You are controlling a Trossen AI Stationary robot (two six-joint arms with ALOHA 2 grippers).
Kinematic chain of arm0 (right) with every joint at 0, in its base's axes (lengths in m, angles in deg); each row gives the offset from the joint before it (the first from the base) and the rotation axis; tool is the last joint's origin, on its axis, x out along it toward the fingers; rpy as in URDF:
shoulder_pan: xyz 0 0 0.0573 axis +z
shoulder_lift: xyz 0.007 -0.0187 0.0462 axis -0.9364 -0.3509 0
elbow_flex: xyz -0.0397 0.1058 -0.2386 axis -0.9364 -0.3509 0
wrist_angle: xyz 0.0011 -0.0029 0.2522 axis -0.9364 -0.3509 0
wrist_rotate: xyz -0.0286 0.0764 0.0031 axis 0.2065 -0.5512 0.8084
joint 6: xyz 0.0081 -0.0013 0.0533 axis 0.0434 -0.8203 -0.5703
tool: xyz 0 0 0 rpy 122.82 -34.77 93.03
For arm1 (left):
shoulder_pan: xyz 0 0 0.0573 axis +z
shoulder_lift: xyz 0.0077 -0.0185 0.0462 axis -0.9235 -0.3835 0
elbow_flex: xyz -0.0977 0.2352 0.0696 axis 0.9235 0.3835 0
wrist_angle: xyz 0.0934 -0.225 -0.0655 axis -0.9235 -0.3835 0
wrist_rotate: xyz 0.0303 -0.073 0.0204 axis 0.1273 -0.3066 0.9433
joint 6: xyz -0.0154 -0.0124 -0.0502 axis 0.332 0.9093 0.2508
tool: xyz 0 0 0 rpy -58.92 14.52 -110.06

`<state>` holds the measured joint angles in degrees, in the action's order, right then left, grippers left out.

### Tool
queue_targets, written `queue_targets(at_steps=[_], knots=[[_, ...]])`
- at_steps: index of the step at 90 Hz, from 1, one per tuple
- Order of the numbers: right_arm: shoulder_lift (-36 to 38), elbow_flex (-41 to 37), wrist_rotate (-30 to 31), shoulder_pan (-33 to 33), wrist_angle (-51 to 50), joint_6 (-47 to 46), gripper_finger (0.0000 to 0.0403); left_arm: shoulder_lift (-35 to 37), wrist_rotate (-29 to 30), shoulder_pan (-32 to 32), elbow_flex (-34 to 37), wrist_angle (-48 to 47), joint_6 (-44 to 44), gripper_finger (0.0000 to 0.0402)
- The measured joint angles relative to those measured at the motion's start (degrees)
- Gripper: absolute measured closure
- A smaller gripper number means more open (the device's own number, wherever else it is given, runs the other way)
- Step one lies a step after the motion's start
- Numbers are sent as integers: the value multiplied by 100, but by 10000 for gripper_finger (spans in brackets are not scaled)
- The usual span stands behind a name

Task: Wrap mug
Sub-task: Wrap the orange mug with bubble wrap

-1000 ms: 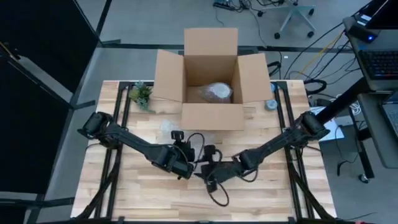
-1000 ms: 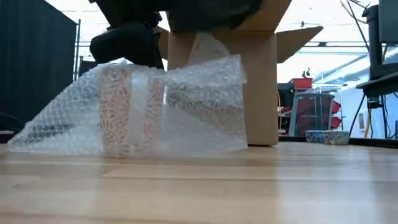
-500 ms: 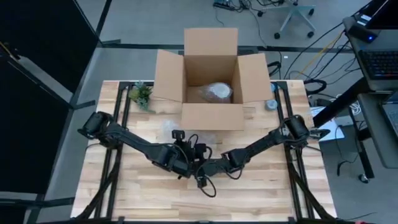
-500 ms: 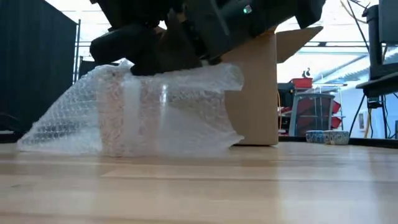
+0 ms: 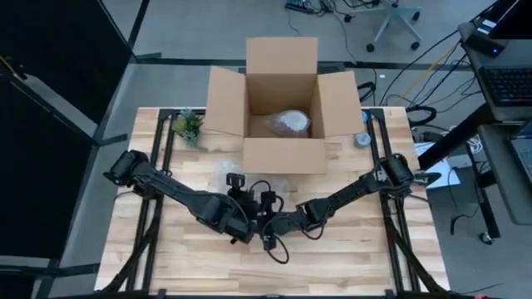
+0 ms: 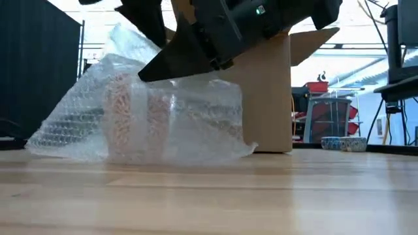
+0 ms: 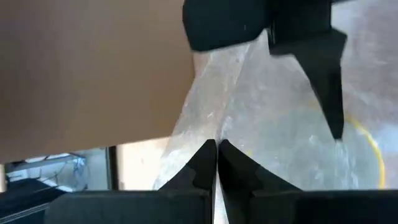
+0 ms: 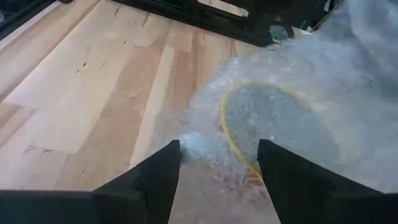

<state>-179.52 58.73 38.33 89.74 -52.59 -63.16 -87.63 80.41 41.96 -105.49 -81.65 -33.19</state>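
Mug (image 6: pixel 134 121): upright on the wooden surface (image 6: pixel 261 196), in front of the cardboard box (image 5: pixel 281 104), draped in bubble wrap (image 6: pixel 196 127).
Left claw (image 7: pixel 216 163): just above the mug, fingers pinched together on a fold of the wrap.
Right claw (image 8: pixel 219 163): over the mug's yellow-rimmed mouth, fingers spread wide, gripping nothing.
Box: holds a wrapped bundle (image 5: pixel 287 123).

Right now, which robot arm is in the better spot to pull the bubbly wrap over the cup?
Probably the left: its end effector is pinched shut on the bubble wrap, while the right end effector hangs open above the mug.
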Motion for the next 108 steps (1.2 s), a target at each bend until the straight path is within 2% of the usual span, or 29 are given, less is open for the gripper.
queue_targets(at_steps=[14, 25, 48, 60, 87, 99, 108], knots=[[2, 2, 3, -8, -8, -6, 202, 0, -14, -3, -185, -161, -53, 402], [0, 20, 1, -9, -32, -10, 202, 8, -309, -5, -207, -393, -67, 402], [0, 20, -1, -16, -32, -10, 202, 382, -962, -16, -217, -91, 155, 397], [0, 20, -5, -21, -30, -11, 202, 733, -1054, -16, -216, 1, 260, 368], [0, 20, -5, -21, -27, -12, 202, 1354, -1251, -30, -186, -238, 969, 268], [0, 20, -8, -21, -27, -12, 202, 1489, -1193, -201, 174, -199, 1053, 252], [0, 20, -8, -21, -27, -12, 202, 1588, -1131, -230, 735, 62, 1058, 252]])
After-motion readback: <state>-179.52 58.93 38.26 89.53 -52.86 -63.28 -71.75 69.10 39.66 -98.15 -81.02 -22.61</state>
